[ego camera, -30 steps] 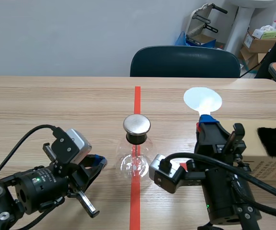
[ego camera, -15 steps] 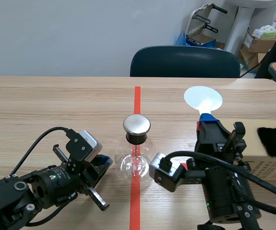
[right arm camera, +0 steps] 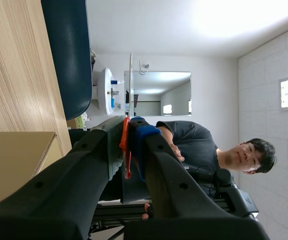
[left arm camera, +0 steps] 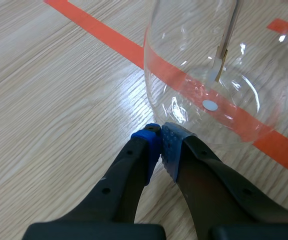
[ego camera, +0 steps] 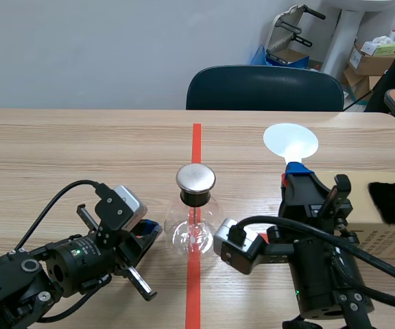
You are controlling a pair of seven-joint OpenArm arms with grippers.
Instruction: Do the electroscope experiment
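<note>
The electroscope is a clear glass flask [ego camera: 193, 232] with a round metal cap [ego camera: 195, 179], standing on the red tape line. In the left wrist view the flask [left arm camera: 209, 75] shows a thin strip [left arm camera: 220, 62] hanging inside. My left gripper [ego camera: 149, 230] lies low on the table, shut on nothing, its blue pads [left arm camera: 151, 142] right at the flask's base. My right gripper [ego camera: 297, 179] points forward to the right of the flask, shut on the orange handle [right arm camera: 126, 145] of a paddle with a white disc [ego camera: 290, 142].
A cardboard box [ego camera: 382, 229] with a black furry piece [ego camera: 393, 203] on it stands at the right edge. A dark chair [ego camera: 265, 89] is behind the table's far side. A person [right arm camera: 209, 150] appears in the right wrist view.
My left arm has slid right, bringing its gripper up to the flask's base; it has held still for the last half second. The right arm and paddle have not moved.
</note>
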